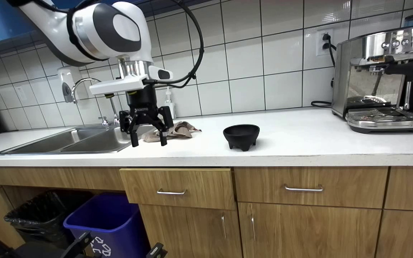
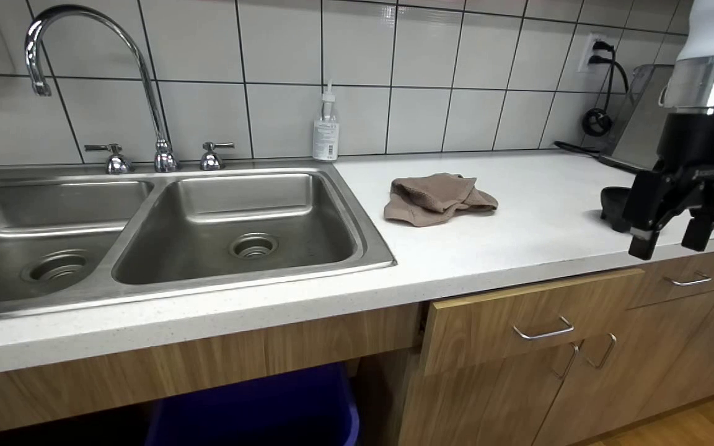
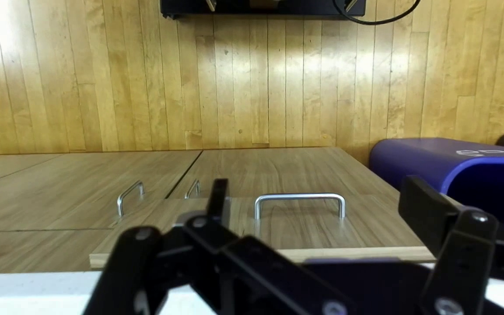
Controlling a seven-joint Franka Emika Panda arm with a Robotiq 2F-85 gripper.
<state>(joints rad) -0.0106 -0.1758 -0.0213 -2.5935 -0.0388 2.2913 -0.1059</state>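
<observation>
Drawer handle sits below and apart from the gripper, which is spread wide and empty; the exact gap between them is hard to judge.

At the back of the steel sink rises a curved tap, with a pump bottle by the sink's corner. Beside the sink lies a rumpled brown cloth; farther off, a black footed bowl, then an espresso machine. Under the sink, a blue bin.
</observation>
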